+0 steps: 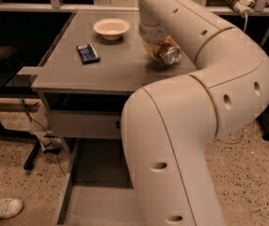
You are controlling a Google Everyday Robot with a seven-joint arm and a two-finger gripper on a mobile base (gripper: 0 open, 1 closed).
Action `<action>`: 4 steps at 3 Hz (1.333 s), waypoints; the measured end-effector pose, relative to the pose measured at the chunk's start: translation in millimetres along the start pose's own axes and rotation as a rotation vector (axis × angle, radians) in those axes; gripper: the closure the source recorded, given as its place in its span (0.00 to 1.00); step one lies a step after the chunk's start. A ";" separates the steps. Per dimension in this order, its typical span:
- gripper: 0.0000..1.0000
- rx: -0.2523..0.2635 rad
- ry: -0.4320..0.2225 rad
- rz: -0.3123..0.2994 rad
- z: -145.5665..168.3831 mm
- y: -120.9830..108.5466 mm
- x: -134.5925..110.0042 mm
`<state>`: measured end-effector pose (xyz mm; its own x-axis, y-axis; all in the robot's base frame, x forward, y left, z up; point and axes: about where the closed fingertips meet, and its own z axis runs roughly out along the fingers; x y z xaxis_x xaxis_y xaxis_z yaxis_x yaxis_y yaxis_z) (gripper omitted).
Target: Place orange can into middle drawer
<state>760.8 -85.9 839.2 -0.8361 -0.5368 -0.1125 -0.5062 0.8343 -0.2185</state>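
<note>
To your left, a blue packet (87, 53) lies on the table (120, 72), and a white bowl (111, 27) sits behind it. Below, the middle drawer (94, 204) stands open. Right of the bowl, your gripper (159, 49) is clamped on the orange can (167, 53), which is tilted over the tabletop.

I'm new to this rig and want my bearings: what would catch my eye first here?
The huge cream robot arm fills the foreground and the picture's right. Its gripper, over the right side of the table, grips the tilted orange can. Beneath, at lower left, the middle drawer stands open.
</note>
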 end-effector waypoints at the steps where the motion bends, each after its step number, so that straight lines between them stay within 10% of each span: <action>1: 1.00 0.000 0.000 0.000 -5.7 -1.3 -0.7; 4: 1.00 0.015 -0.106 -0.051 -50.4 1.0 6.8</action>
<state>744.0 -82.4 887.1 -0.7821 -0.5892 -0.2028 -0.5435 0.8042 -0.2405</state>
